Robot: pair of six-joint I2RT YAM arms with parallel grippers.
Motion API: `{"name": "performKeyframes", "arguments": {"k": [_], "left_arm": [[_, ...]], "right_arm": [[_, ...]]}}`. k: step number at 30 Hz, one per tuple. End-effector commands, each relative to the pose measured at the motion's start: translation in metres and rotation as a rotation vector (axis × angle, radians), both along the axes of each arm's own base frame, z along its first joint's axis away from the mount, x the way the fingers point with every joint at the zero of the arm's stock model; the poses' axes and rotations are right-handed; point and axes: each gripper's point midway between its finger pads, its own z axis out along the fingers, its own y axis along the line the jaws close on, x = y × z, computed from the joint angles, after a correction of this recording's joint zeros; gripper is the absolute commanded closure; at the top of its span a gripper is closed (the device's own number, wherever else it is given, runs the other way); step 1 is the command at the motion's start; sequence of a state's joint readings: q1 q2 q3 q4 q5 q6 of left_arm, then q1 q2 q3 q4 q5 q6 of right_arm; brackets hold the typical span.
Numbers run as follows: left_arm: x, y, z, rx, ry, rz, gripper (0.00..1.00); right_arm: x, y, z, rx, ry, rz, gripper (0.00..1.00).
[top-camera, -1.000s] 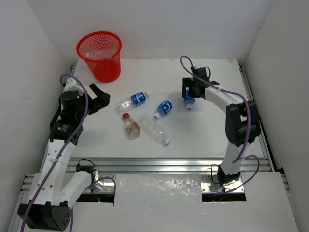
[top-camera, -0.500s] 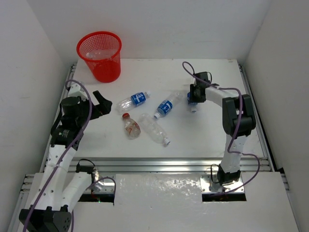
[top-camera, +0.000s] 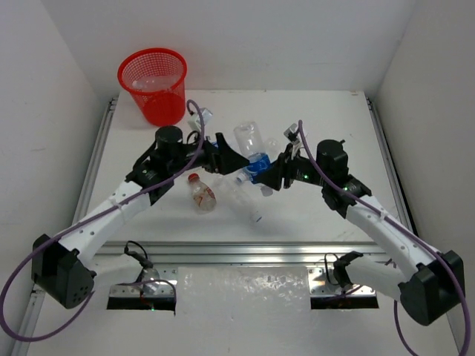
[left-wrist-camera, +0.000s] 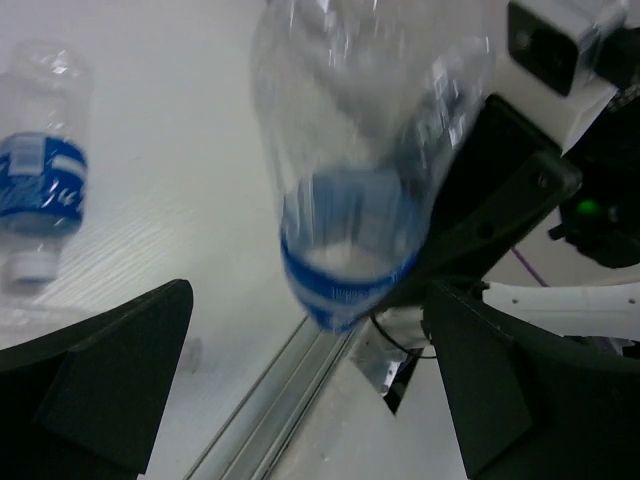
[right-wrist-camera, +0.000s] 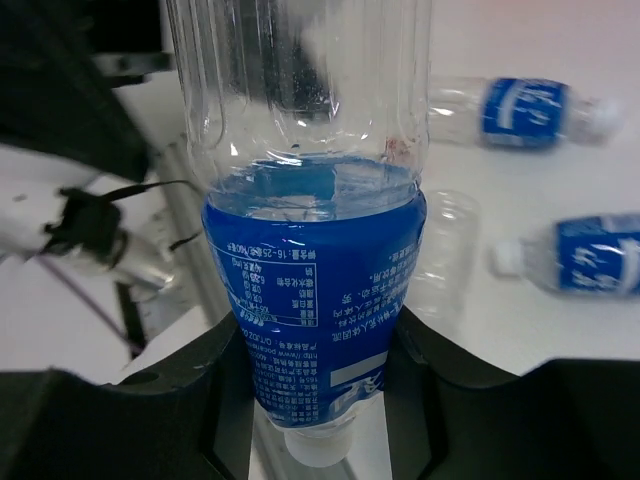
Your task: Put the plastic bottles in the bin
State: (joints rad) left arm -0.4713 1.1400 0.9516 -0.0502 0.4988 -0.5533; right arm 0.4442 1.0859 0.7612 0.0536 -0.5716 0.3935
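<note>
as right tool [right-wrist-camera: 318, 385] clamps, bottle [right-wrist-camera: 312, 270] held within

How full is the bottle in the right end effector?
Looks empty: the blue-labelled bottle, clamped in the right end effector, is clear through, no liquid level visible.

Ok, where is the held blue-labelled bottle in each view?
Top external: the bottle is just above picture centre.
Left wrist: the bottle fills upper centre.
Right wrist: the bottle fills the centre, between the jaws.
Shared landmark: the right gripper clamping its label end.

Left gripper [top-camera: 231, 154] between bottle [top-camera: 248, 138] and bin [top-camera: 163, 104]
</note>
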Motion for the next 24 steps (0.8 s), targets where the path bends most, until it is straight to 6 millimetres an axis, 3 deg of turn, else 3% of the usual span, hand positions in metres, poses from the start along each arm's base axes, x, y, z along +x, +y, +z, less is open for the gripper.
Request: {"name": "performKeyframes", "arguments": {"k": [1, 4, 8, 10, 11, 12, 13, 14, 15, 16, 17, 18, 19, 20, 21, 22, 23, 24], "left_arm": [[0.005, -0.025, 0.074, -0.140, -0.195, -0.037, 0.00], [0.006, -0.035, 0.082, -0.153, -0.202, -0.040, 0.00], [-0.011, -0.055, 0.090, -0.189, -0.233, -0.142, 0.01], [-0.014, -0.065, 0.092, -0.197, -0.241, -0.193, 0.24], [-0.018, -0.069, 0.093, -0.196, -0.242, -0.221, 0.40], [-0.016, -0.073, 0.086, -0.178, -0.215, -0.228, 0.72], [-0.017, -0.074, 0.090, -0.175, -0.221, -0.235, 0.87], [-0.015, -0.074, 0.091, -0.171, -0.222, -0.231, 0.98], [-0.013, -0.073, 0.088, -0.154, -0.208, -0.215, 1.00], [0.006, -0.065, 0.099, -0.130, -0.237, -0.100, 1.00], [0.019, -0.053, 0.083, -0.046, -0.171, 0.002, 1.00], [0.037, -0.040, 0.081, 0.009, -0.155, 0.120, 1.00], [0.076, 0.002, 0.107, 0.062, -0.193, 0.419, 1.00], [0.091, 0.028, 0.086, 0.179, -0.122, 0.555, 1.00], [0.105, 0.053, 0.092, 0.217, -0.122, 0.677, 1.00], [0.127, 0.105, 0.119, 0.230, -0.146, 0.898, 1.00], [0.143, 0.129, 0.107, 0.288, -0.105, 0.973, 1.00], [0.158, 0.177, 0.130, 0.261, -0.115, 1.104, 1.00]], "right_arm": [[-0.045, 0.021, 0.028, 0.126, -0.050, 0.242, 0.81], [-0.063, 0.021, 0.036, 0.141, -0.066, 0.300, 0.81], [-0.072, 0.021, 0.041, 0.139, -0.078, 0.339, 0.80], [-0.072, 0.020, 0.045, 0.129, -0.100, 0.338, 0.79], [-0.072, 0.020, 0.046, 0.127, -0.105, 0.331, 0.76], [-0.065, 0.018, 0.047, 0.119, -0.117, 0.289, 0.73], [-0.063, 0.016, 0.047, 0.113, -0.119, 0.267, 0.69], [-0.060, 0.014, 0.048, 0.109, -0.120, 0.241, 0.62], [-0.046, 0.009, 0.045, 0.089, -0.122, 0.151, 0.13], [-0.040, 0.002, 0.040, 0.062, -0.098, 0.085, 0.01], [-0.032, -0.006, 0.033, 0.030, -0.076, 0.007, 0.01], [-0.013, -0.029, 0.014, -0.058, -0.026, -0.177, 0.01], [-0.005, -0.045, 0.004, -0.102, 0.000, -0.285, 0.01], [-0.003, -0.063, -0.003, -0.137, 0.019, -0.389, 0.01], [0.004, -0.088, -0.013, -0.190, 0.030, -0.532, 0.01], [-0.004, -0.099, -0.035, -0.232, 0.082, -0.573, 0.01], [-0.009, -0.106, -0.035, -0.221, 0.070, -0.594, 0.01], [-0.013, -0.107, -0.038, -0.211, 0.078, -0.597, 0.01]]}}
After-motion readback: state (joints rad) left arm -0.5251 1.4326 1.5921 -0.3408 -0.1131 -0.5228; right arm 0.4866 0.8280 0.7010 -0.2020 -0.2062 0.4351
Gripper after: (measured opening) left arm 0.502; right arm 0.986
